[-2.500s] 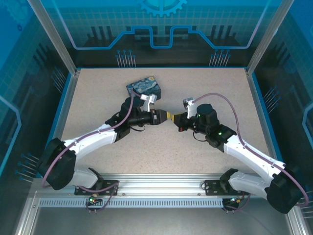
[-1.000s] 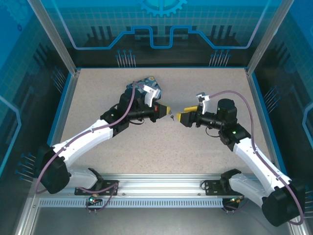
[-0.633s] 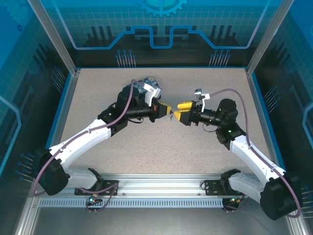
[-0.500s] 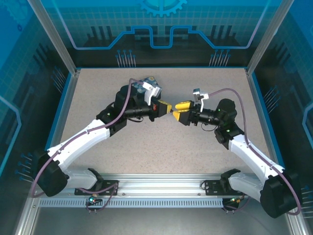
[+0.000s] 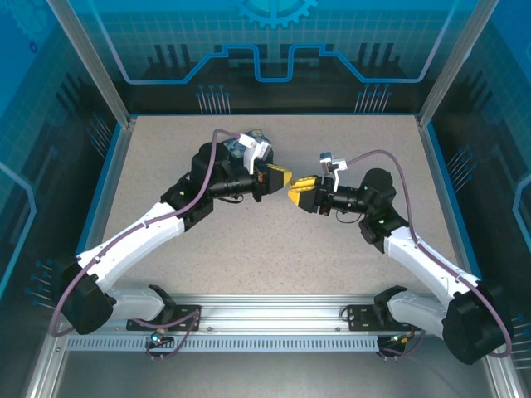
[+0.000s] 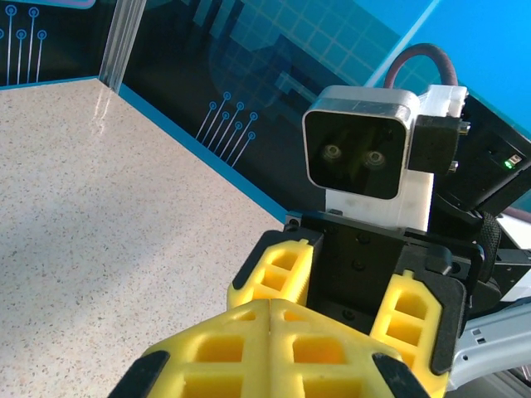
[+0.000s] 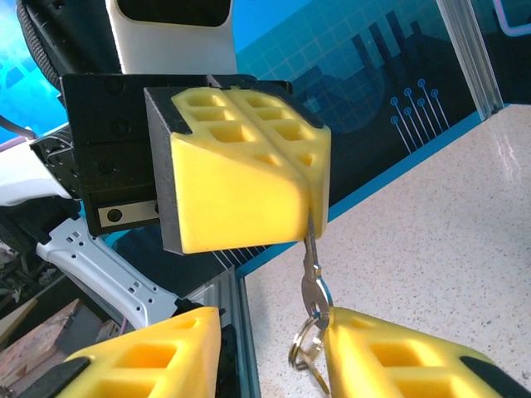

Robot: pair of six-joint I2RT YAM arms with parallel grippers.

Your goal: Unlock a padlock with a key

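— Start with the big things. What's laid out?

— A speckled beige table with a blue rim. The left arm reaches in from the near left corner and the right arm from the near right. Their wrists come nose to nose around the middle of the table, a little toward the far side.

— And the claws?

— The left gripper has its yellow fingers pressed tight together, tips pointing right. The right gripper faces it, just beside it and slightly nearer. Its fingers are spread, with a clear gap between them. From the left wrist you look straight at the right arm's wrist camera, mounted above those spread fingers.

— Where's the key?

— The key is pinched in the left gripper's fingertips. Its thin blade runs up into the seam between the two pads, and the head hangs down into the gap of the right gripper, close to one finger. I cannot tell whether it touches that finger.

— Anything smaller?

— A thin metal ring dangles from the key's head, low between the right gripper's fingers.
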